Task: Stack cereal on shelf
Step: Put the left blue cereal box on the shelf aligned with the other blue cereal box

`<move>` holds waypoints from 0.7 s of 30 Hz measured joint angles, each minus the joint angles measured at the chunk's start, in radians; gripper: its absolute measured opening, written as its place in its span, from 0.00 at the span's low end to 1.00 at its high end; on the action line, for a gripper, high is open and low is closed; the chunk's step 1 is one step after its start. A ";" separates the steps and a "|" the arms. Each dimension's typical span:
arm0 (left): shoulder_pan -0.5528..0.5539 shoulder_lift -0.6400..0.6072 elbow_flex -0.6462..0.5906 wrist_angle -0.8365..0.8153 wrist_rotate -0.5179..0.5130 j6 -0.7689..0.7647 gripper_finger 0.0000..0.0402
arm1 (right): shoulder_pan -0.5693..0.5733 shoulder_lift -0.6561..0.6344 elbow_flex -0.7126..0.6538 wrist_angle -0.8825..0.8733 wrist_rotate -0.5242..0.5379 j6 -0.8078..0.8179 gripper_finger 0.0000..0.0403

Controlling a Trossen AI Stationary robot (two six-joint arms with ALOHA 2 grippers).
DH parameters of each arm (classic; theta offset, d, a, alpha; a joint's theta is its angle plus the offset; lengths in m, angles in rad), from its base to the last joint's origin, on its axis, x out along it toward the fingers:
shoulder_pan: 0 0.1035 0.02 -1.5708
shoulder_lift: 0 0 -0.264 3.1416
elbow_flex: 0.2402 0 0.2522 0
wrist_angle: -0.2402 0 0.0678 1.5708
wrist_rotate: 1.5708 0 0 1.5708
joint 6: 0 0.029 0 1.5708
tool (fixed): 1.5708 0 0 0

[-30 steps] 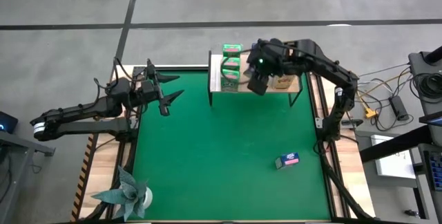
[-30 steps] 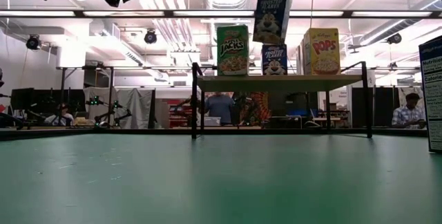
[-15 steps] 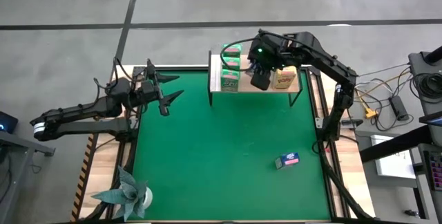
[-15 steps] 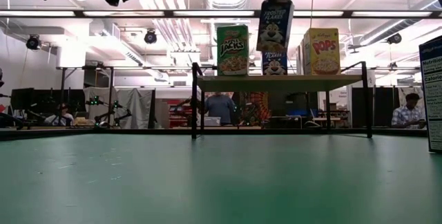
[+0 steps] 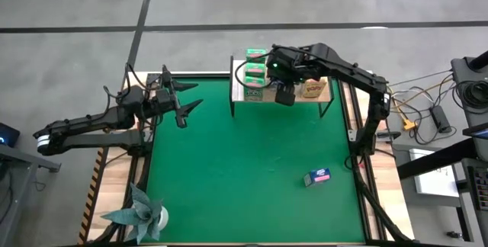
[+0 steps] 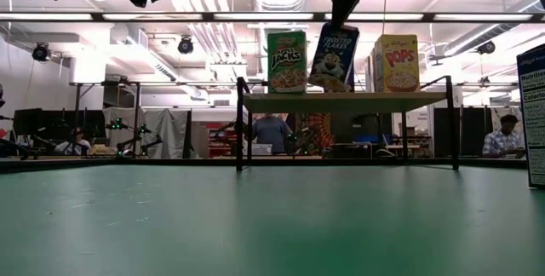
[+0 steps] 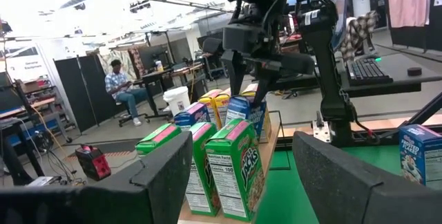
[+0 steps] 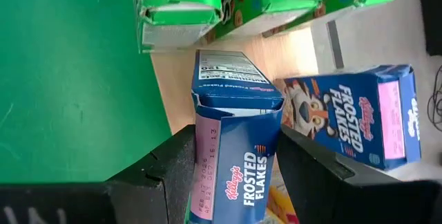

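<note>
R gripper (image 6: 342, 22) is over the shelf (image 5: 324, 97), jaws grasping a tilted blue box (image 6: 333, 54) whose bottom is at the plank, btwn the green boxes (image 5: 255, 74) and the yellow ones (image 5: 313, 88). L gripper (image 5: 185, 106) waits at the counter's far-left edge, jaws spread wide, holding nothing. Another blue box (image 5: 316, 176) lies on the mat (image 5: 229, 171), well apart from the shelf.

Left arm (image 5: 91, 123): dark, slim jointed links; white band at its elbow.
Right arm (image 5: 351, 72): dark, thicker links; small green light on the wrist block; black cable loops beside the wrist.
Left fingers (image 7: 166, 172): matte black, tapered jaws with pointed tips.
Right fingers (image 8: 173, 162): matte black, angular, smooth inner faces.
</note>
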 joint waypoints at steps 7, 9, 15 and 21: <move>0.000 0.000 0.000 0.000 0.000 0.000 0.58 | -0.005 0.000 -0.009 0.012 0.007 -0.006 0.45; 0.000 0.000 0.000 0.000 0.000 0.000 0.58 | -0.005 0.000 -0.010 0.012 0.008 -0.003 0.45; 0.000 0.000 0.000 0.000 0.000 0.000 0.58 | -0.012 0.000 -0.010 0.013 0.008 0.008 0.45; 0.000 0.000 0.000 0.000 0.000 0.000 0.58 | -0.018 0.000 -0.010 0.013 0.009 -0.020 0.45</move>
